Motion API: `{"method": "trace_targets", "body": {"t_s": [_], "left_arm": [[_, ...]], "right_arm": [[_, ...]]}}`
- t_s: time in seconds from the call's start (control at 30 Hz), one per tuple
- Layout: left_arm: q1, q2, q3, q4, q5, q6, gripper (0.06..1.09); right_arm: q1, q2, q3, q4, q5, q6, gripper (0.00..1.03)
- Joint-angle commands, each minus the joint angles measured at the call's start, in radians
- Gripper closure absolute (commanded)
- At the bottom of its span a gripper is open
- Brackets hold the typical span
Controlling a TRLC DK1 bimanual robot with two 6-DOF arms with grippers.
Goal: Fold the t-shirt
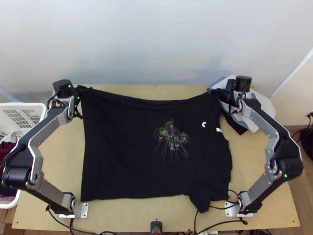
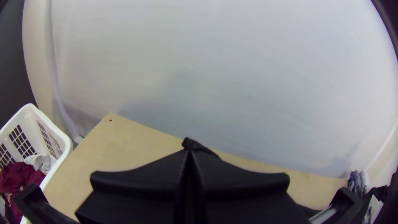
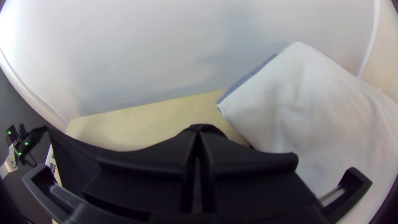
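Near the worktop's (image 1: 156,91) far edge, left gripper (image 2: 190,152) and right gripper (image 3: 198,133) clamp the T-shirt (image 1: 121,150), whose sag could cause creases.

Left arm (image 1: 54,119) and right arm (image 1: 263,119) extended, elbows bent outward at eight and four o'clock, left gripper (image 1: 83,89) closed at ten o'clock, right gripper (image 1: 214,92) closed at two o'clock.

Soft shadows on wall (image 1: 156,43); 2 wrist views dark-cornered.
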Motion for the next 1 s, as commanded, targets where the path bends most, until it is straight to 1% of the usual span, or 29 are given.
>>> {"method": "trace_targets", "body": {"t_s": [0.0,0.2,0.37,0.43,0.5,0.57,0.6,0.67,0.73,0.83,0.97], "left_arm": [[0.024,0.079,0.086,-0.005,0.002,-0.024,1.05],[0.043,0.192,0.218,-0.063,0.004,-0.024,1.05],[0.044,0.281,0.335,-0.149,0.008,-0.034,1.05],[0.044,0.306,0.371,-0.187,0.027,-0.037,1.05],[0.047,0.326,0.404,-0.245,0.102,-0.062,1.05],[0.049,0.338,0.433,-0.307,0.132,-0.088,1.05],[0.047,0.341,0.447,-0.344,0.162,-0.090,1.05],[0.043,0.343,0.482,-0.429,0.177,-0.091,1.05],[0.041,0.338,0.516,-0.520,0.240,-0.093,1.05],[0.047,0.312,0.526,-0.589,0.318,-0.109,1.05],[0.058,0.289,0.520,-0.650,0.362,-0.111,1.05]], "right_arm": [[0.015,0.073,0.118,-0.042,0.001,0.028,1.00],[0.015,0.214,0.339,-0.200,0.001,0.063,1.00],[0.015,0.257,0.411,-0.233,0.001,0.069,1.00],[0.017,0.268,0.432,-0.242,0.003,0.071,1.00],[0.017,0.273,0.443,-0.246,0.006,0.071,1.00],[0.015,0.274,0.454,-0.264,0.007,0.071,1.00],[0.015,0.277,0.466,-0.287,0.007,0.072,1.00],[0.015,0.280,0.486,-0.333,0.007,0.077,1.00],[0.017,0.277,0.498,-0.377,0.006,0.080,1.00],[0.018,0.274,0.515,-0.434,0.006,0.080,1.00],[0.020,0.274,0.537,-0.505,0.006,0.080,1.00]]}}
